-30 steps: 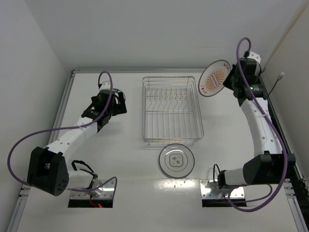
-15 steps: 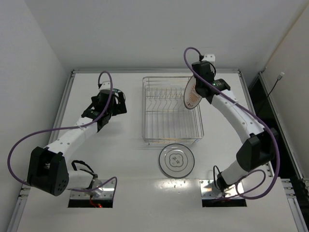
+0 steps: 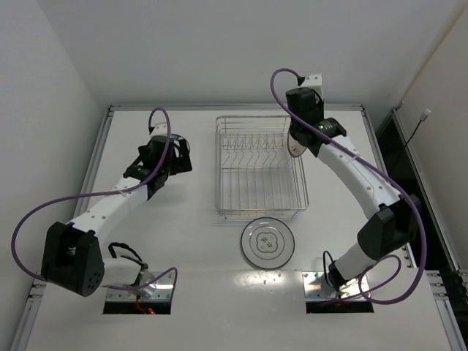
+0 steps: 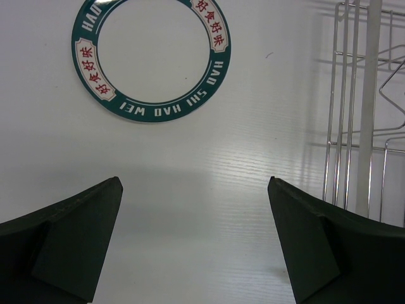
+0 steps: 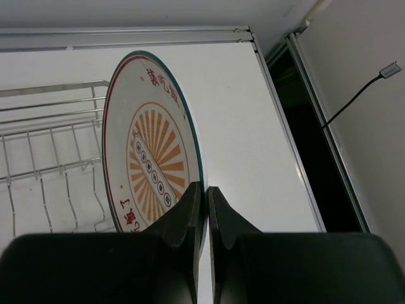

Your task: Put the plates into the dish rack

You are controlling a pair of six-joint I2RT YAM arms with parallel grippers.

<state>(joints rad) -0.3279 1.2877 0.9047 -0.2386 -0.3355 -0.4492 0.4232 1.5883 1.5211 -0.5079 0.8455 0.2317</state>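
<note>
White plate (image 5: 152, 145) held on edge at the far right end of the dish rack (image 3: 260, 213).

The right gripper (image 5: 204, 190) pinches the white plate by its dark rim, with the plate upright and its orange rays facing the rack's wires. The greyish plate (image 3: 268, 242) lies flat on the table (image 3: 197, 256), just in front of the dish rack. The left gripper (image 4: 193, 182) hovers left of the rack with its fingers spread wide, near a green-rimmed white plate (image 4: 150, 57).

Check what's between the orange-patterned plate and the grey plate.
The dish rack, its right half. The orange-patterned plate, clamped by the right gripper, hangs at its far right corner; the grey plate lies by its near edge. Top view.
</note>
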